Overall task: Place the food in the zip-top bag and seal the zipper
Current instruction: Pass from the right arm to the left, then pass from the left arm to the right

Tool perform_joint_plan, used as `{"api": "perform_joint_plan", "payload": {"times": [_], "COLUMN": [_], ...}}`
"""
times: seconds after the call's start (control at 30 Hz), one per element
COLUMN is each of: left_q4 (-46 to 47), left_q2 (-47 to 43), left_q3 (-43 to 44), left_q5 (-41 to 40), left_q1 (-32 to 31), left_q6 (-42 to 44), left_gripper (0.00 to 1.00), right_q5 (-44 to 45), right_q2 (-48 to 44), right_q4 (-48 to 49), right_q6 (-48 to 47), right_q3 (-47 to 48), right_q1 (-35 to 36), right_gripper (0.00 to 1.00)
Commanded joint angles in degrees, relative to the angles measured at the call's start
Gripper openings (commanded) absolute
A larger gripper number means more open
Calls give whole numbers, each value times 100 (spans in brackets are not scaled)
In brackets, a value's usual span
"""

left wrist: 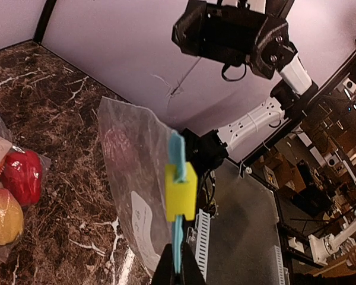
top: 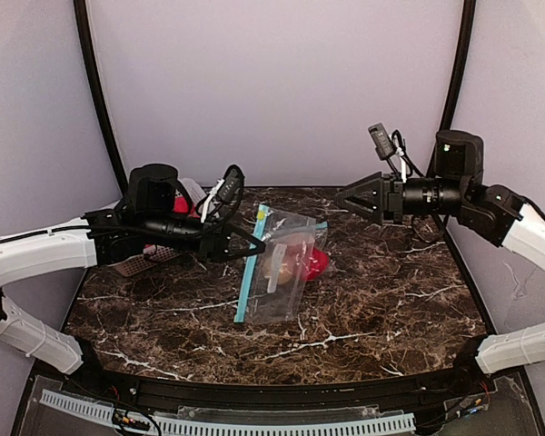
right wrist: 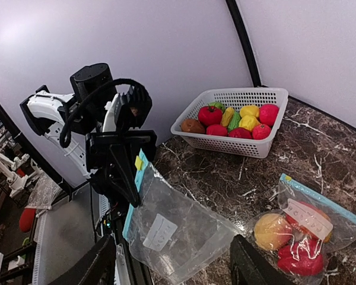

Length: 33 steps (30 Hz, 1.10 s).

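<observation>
My left gripper (top: 257, 245) (left wrist: 178, 270) is shut on the blue zipper strip of a clear zip-top bag (top: 274, 289) (left wrist: 136, 178) (right wrist: 184, 231) and holds it up off the table. A yellow slider (left wrist: 181, 191) sits on the strip just above my fingers. This bag looks empty. A second zip-top bag (top: 311, 262) (right wrist: 305, 228) (left wrist: 12, 184) lies on the table with red and yellow food inside. More food (right wrist: 234, 122) fills a white lattice basket (right wrist: 249, 145). My right gripper (top: 342, 197) (right wrist: 173, 244) is open, in the air, facing the held bag.
The basket stands at the back left by the wall, mostly hidden behind my left arm in the top view, where only a bit of red (top: 180, 204) shows. Dark marble tabletop (top: 372, 300) lies bare to the right and front of the bags.
</observation>
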Motion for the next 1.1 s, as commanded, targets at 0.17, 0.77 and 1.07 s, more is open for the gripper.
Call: {"api": "perform_joint_plan", "payload": {"times": [0.17, 0.77, 1.07], "left_q4": [-1174, -996, -926], "left_q2": [530, 790, 816], "left_q3": [533, 603, 598], "left_q5": [925, 1072, 1131], "left_q1": [-543, -729, -731], "left_q6": [973, 912, 885], "left_gripper": [1, 1, 1], "right_q5": [-395, -1286, -1408], "right_q2": [718, 1292, 1449], "right_q4": [-741, 219, 215], "right_q6": [-401, 66, 53], "right_q3": [500, 306, 304], "right_q1": [582, 1061, 1070], "right_gripper": [49, 28, 21]}}
